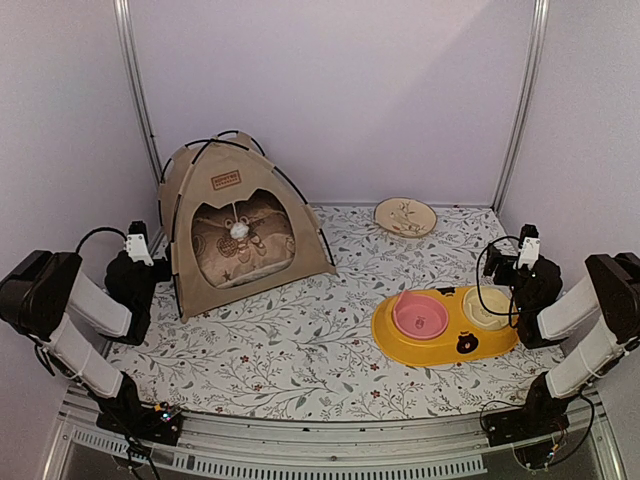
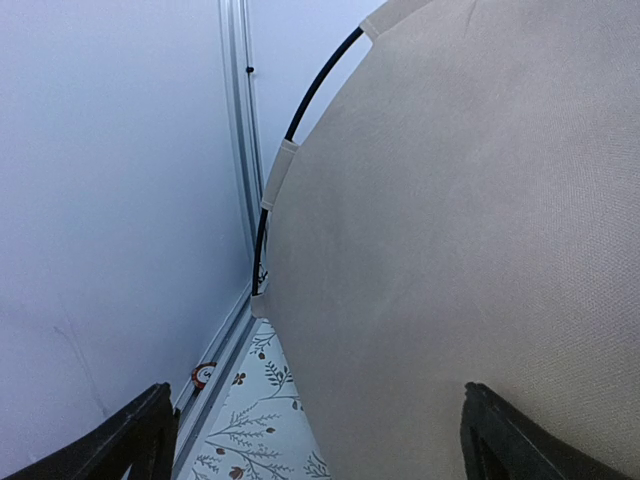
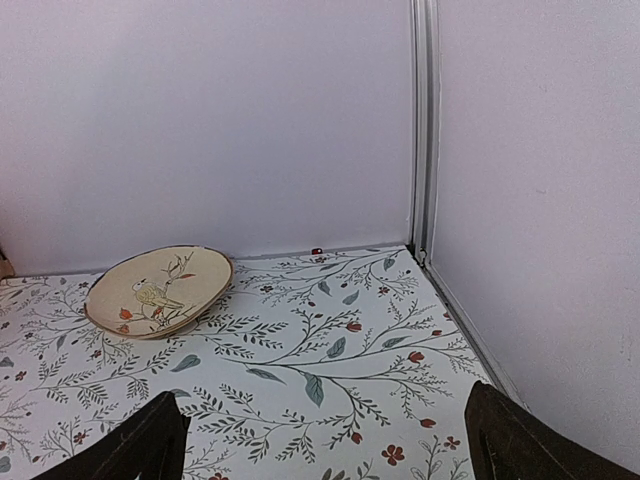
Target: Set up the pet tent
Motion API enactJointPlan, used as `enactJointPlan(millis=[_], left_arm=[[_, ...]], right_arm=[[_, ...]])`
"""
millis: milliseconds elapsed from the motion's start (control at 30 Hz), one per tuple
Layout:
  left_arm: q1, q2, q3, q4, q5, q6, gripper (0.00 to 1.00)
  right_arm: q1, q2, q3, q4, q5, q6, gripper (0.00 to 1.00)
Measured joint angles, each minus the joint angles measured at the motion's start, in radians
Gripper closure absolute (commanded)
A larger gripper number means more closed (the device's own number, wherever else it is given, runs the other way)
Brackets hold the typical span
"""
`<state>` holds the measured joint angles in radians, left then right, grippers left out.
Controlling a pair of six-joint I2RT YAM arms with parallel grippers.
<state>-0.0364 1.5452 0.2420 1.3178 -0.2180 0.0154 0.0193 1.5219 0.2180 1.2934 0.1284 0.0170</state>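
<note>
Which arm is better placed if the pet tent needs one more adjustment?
Probably the left. Its open fingers face the pet tent wall close by; the right arm is far off, beside the yellow feeder, facing a plate.

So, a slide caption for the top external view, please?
Tan pet tent stands rear left; yellow two-bowl feeder front right; patterned plate behind it.

Left arm [image 1: 95, 305], right arm [image 1: 572, 312]: black joints, white links, black cables; left hand [image 2: 318, 440], right hand [image 3: 325, 440]: black fingers
</note>
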Motion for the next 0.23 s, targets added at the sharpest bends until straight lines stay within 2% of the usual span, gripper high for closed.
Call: enactJointPlan(millis=[233], left_arm=[[0.0,0.0,0.0,0.0,0.0,0.0,0.01]], right_arm=[[0.0,0.0,0.0,0.0,0.0,0.0,0.01]])
